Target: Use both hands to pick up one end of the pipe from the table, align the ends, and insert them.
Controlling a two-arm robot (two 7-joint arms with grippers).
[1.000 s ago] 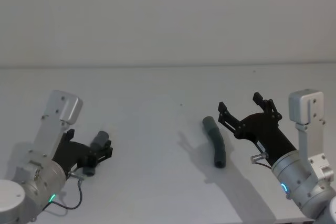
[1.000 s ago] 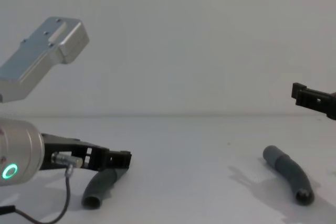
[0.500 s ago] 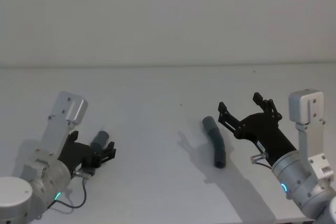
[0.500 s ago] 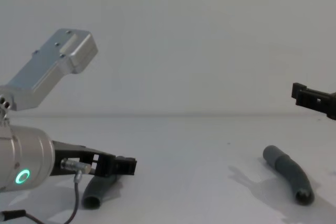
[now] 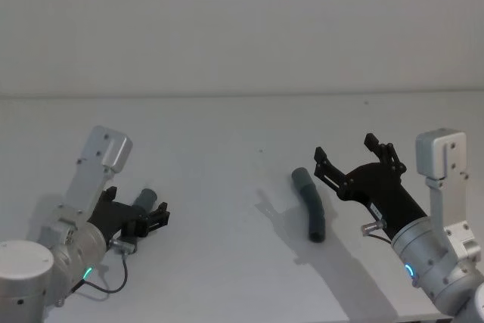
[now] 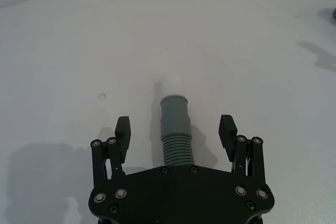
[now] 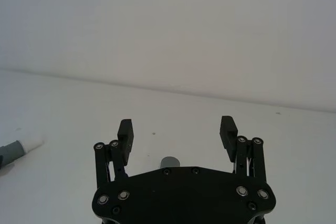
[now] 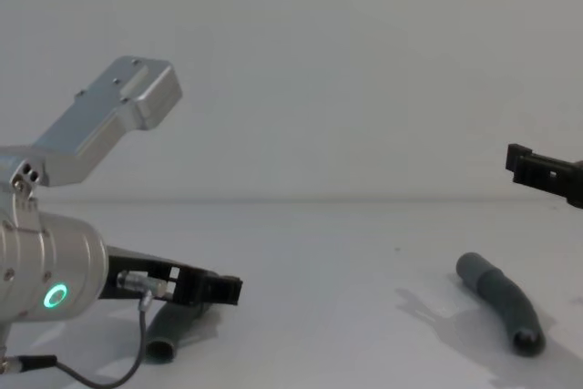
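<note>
I have the left gripper (image 6: 175, 127) low over the left side of the desk (image 5: 227, 134), its jaws spread wide on either side of the left hose piece (image 6: 176, 129). That piece lies on the desk and its ribbed body runs back under the palm. Its smooth cuff (image 6: 174, 109) points away from the gripper toward the far side. There is a clear gap on each side, so nothing is gripped yet. From the chest view the left gripper (image 8: 223, 289) sits just above the hose, whose open end (image 8: 160, 348) faces me.

The right gripper (image 5: 345, 147) hangs over the right side, jaws wide too. It is lifted off the desk, just right of the right hose piece (image 5: 311, 206) and apart from it. That curved piece lies flat, one end far and one near.

I judge the step in hand to be the left pickup. To do it well I want to close on the ribs just behind the cuff, not on the cuff itself, so the mating end sticks out free for the join. I'd centre the hose between the jaws first, since an off-centre squeeze may roll it aside. The ribs should give the pads purchase, but the hose looks soft, so I'd close gently. Then the right gripper needs to come down over its own piece.
</note>
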